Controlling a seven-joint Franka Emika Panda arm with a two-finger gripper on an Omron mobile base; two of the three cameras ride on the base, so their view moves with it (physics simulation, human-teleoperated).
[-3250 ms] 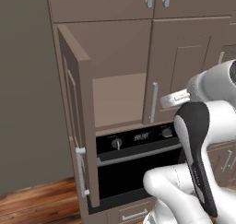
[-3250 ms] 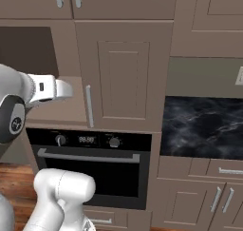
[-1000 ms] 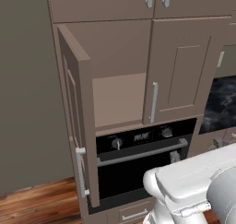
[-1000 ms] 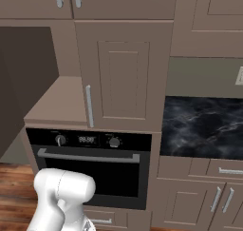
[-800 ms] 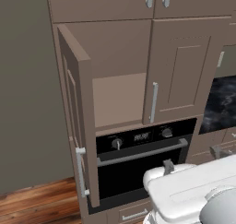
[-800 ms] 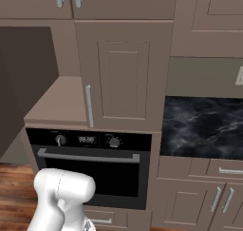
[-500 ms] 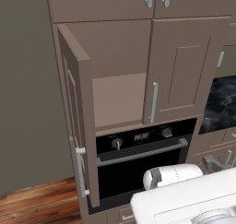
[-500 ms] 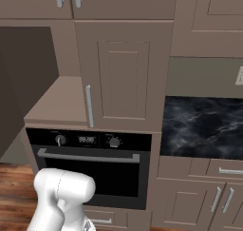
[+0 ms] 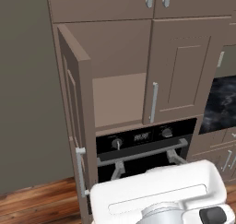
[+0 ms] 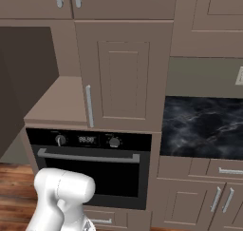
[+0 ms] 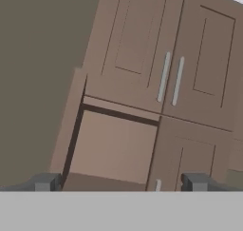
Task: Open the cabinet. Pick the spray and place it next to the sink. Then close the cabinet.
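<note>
Above the black oven (image 9: 138,144), the cabinet (image 9: 184,71) stood with 1 door swung open; gripper (image 11: 121,182) fingers apart, holding nothing; wood floor (image 9: 41,204) at 7 o'clock.

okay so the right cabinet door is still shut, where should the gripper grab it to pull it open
Grip the long vertical bar handle on the closed right door of the cabinet, coming straight in from the front with the fingers either side of the bar. It stands proud of the panel at the door's inner edge, probably farthest from the hinges, so pulling there should swing it easily.
</note>
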